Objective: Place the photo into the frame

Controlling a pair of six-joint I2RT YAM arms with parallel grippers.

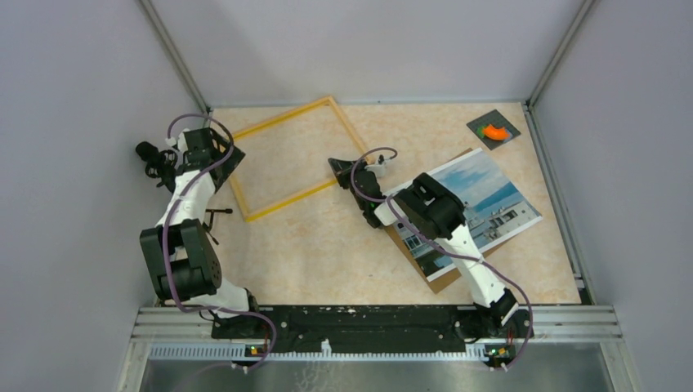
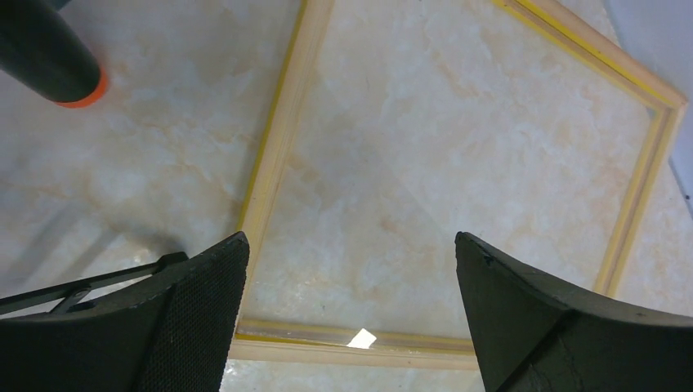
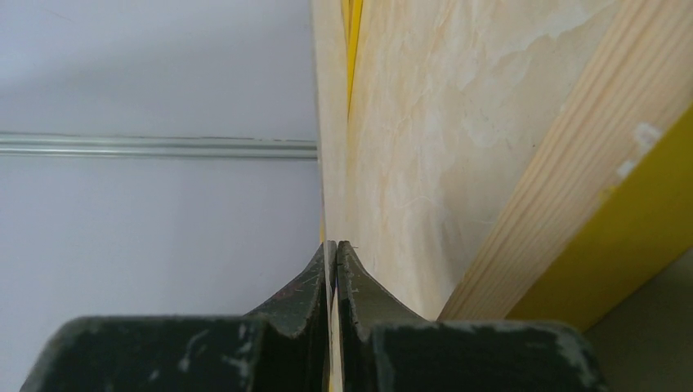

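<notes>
So, nearest the arm bases, the photo (image 1: pixel 490 200) is lying face up on a brown backing board (image 1: pixel 445 282). It's sitting off on the right side of the counter (image 1: pixel 327 253), well apart from the frame (image 1: pixel 286 202), with the right arm stretching across its left part. Going further out, the right end effector (image 3: pixel 331 245) is sitting pinched shut right at the frame's right corner. I can't tell if it's actually nipping the edge or just pressing against it. The frame is lying on the counter turned like a diamond, nothing in its opening. Over its left corner the left end effector (image 2: pixel 351 237) is hanging with its fingers spread wide, gripping nothing. To me this is looking like the frame-positioning step, with the photo not yet placed. The next move is probably calling for one arm reaching over to the print, getting under its thin edge, and lining it up with that tilted opening.
</notes>
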